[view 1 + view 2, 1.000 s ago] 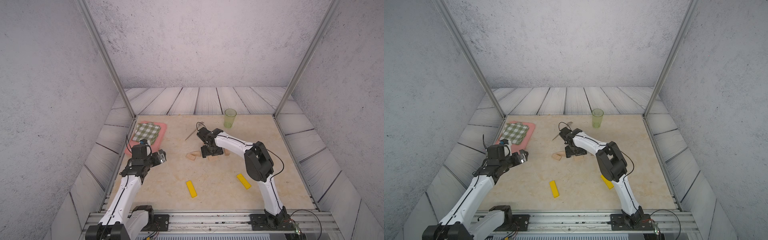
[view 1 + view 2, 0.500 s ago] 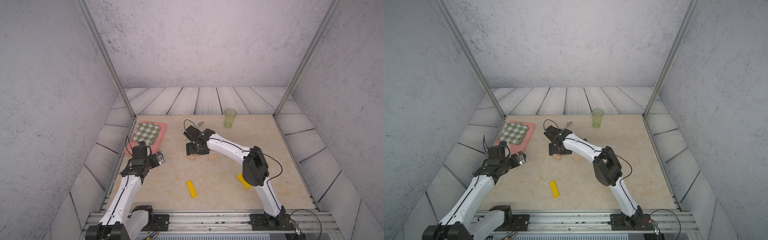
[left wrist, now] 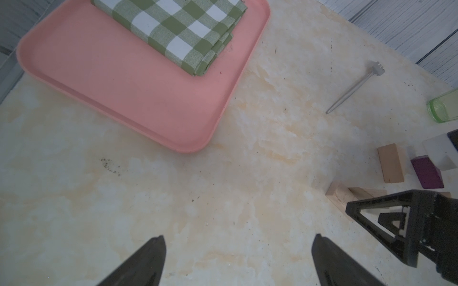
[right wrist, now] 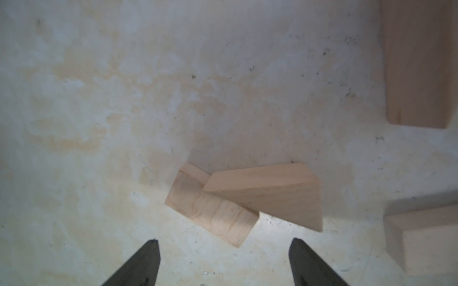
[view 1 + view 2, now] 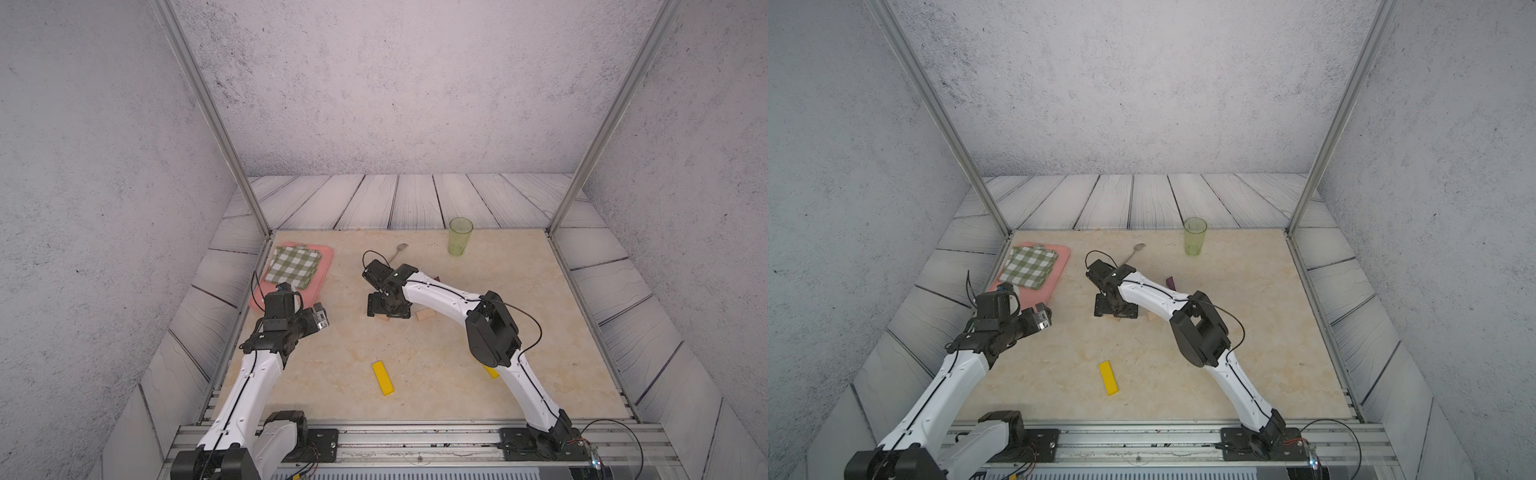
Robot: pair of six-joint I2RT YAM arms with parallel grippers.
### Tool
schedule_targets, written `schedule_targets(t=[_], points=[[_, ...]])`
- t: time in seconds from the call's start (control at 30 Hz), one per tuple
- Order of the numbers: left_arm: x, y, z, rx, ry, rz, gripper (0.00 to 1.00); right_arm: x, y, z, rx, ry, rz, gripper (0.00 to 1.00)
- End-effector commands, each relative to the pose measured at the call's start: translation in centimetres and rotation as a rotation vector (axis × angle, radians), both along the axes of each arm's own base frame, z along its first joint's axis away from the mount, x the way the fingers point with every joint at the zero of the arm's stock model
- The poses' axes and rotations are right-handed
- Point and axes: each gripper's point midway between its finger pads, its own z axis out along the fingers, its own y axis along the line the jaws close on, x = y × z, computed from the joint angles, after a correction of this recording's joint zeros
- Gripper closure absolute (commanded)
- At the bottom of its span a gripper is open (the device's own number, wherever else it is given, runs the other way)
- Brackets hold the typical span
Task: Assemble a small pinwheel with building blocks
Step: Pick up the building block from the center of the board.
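We see a pale wedge (image 4: 272,195) overlapping a second wedge (image 4: 213,213) at the middle of the surface (image 5: 436,357). A pale rectangle (image 3: 391,163) lies flat just beyond, with a purple wedge (image 5: 1170,282) to its right. A yellow bar (image 5: 383,377) lies flat nearer us, and a second yellow bar (image 5: 491,371) sits half hidden to its right.

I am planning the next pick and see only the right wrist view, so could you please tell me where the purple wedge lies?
Observer: The purple wedge lies on the table beside a wooden rectangle, with a gap between them.
Operator: Thank you. Where could I find a yellow bar?
Observer: One yellow bar lies alone toward the table's front edge.
Operator: And is the left gripper free to help?
Observer: Yes, the left gripper is open and empty, above bare table beside the pink tray.
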Motion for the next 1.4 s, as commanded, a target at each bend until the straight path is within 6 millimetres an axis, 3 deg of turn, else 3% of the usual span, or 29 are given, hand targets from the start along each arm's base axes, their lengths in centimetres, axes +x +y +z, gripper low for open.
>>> schedule_targets(t=[0.0, 0.4, 0.87, 1.23, 1.37], points=[[0.0, 0.2, 0.5, 0.004, -0.002, 0.010, 0.02, -0.2, 0.4, -2.2, -0.031, 0.039, -0.021, 0.14], [-0.2, 0.1, 0.5, 0.002, 0.004, 0.004, 0.02, 0.3, -0.3, -3.8, -0.109, 0.056, -0.043, 0.13], [-0.2, -0.1, 0.3, -0.001, 0.011, 0.000, 0.01, 0.5, 0.8, -5.9, -0.114, 0.092, -0.037, 0.17], [-0.2, -0.3, 0.1, -0.009, 0.015, -0.006, 0.02, 0.1, 0.1, -6.2, -0.170, 0.101, 0.074, 0.33], [-0.1, -0.3, 0.2, -0.009, 0.014, -0.007, 0.02, -0.7, -1.2, -6.4, -0.219, 0.110, 0.133, 0.37]])
